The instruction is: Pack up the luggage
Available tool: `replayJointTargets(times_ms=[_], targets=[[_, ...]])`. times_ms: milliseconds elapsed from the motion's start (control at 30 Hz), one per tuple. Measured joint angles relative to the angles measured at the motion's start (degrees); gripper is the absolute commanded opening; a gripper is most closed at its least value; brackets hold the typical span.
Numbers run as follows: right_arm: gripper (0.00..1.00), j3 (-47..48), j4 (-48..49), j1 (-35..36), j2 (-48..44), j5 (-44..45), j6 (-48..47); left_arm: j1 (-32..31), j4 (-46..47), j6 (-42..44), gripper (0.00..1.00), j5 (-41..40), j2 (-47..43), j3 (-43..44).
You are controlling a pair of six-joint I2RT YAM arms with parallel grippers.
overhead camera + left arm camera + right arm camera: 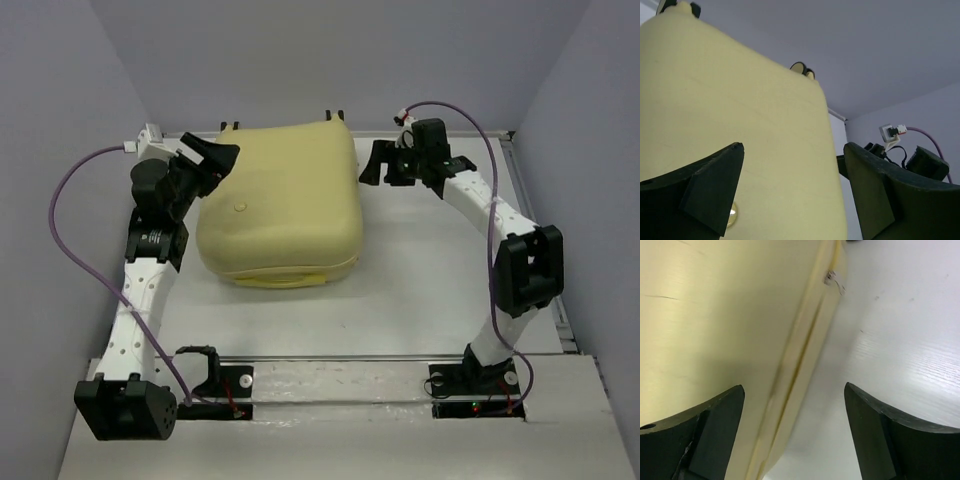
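Observation:
The pale yellow luggage [282, 200] lies closed and flat in the middle of the table, its wheels [333, 116] at the far edge. My left gripper [222, 160] is open at the luggage's far left corner, just above the shell. The left wrist view shows the shell [740, 130] filling the gap between the open jaws, with a small round button [732, 214] near the left finger. My right gripper [372, 163] is open beside the luggage's far right edge. The right wrist view shows the luggage's side seam [800, 355] and a zipper pull [832, 279] between the open jaws.
The white table [430, 290] extends right of and in front of the luggage. A metal rail [340, 358] runs across the near edge by the arm bases. Grey walls close in at the back and sides. Purple cables [60, 210] loop off both arms.

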Motion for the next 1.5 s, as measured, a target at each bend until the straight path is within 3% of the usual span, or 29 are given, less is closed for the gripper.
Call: replayJointTargets(times_ms=[33,67,233,267,333,367,500,533,600,633,667,833,1100,1267,1500], targets=[[0.84,0.15,0.44,0.07,-1.14,-0.09,0.24,-0.07,-0.81,0.59,0.93,0.09,-0.07,1.66],[0.72,0.15,0.85,0.09,-2.95,-0.39,0.63,-0.07,-1.4,1.33,0.93,0.15,-0.09,3.61],[0.31,-6.12,4.94,-0.79,-13.29,0.66,1.01,2.34,-3.78,4.79,0.93,0.35,-1.66,4.13],[0.16,-11.19,7.15,-0.96,-17.46,0.37,0.57,2.67,-4.68,5.84,0.93,0.09,-2.54,2.86],[0.11,-19.52,10.6,-1.42,-23.63,-0.72,0.39,2.84,-6.32,7.3,0.93,-0.35,-4.59,0.35],[0.11,-26.01,13.55,-1.53,-27.82,-3.08,0.55,2.86,-7.67,8.28,0.93,-0.87,-6.34,-1.42],[0.31,-48.92,26.64,1.2,-41.13,-10.8,1.79,2.86,-12.87,11.52,0.84,-1.31,-14.12,-6.43],[0.41,-53.18,28.85,2.64,-42.95,-12.04,2.03,2.86,-13.99,12.2,0.72,-1.07,-15.72,-7.26],[0.45,-58.9,31.93,5.29,-44.44,-13.77,2.51,2.84,-16.35,13.68,0.61,0.26,-20.5,-9.05],[0.47,-60.74,34.12,6.12,-44.15,-14.6,2.27,2.69,-17.73,14.23,0.5,0.96,-22.56,-9.6],[0.48,-61.92,35.82,6.58,-43.58,-15.34,2.23,2.38,-18.8,14.69,0.48,1.66,-24.68,-10.05],[0.52,-62.05,45.7,7.61,-36.76,-17.42,1.25,-0.02,-22.27,16.13,0.39,6.29,-30.99,-10.36],[0.54,-60.81,53.2,9.38,-25.0,-17.75,-1.68,-7.69,-24.15,16.5,0.37,11.56,-32.89,-18.29],[0.54,-60.72,57.55,9.62,-23.28,-17.64,-2.19,-15.47,-22.99,14.69,0.37,10.36,-32.44,-23.71],[0.48,-60.41,62.2,10.19,-21.27,-17.44,-2.38,-32.28,-14.91,9.01,0.41,0.76,-24.85,-26.69]])
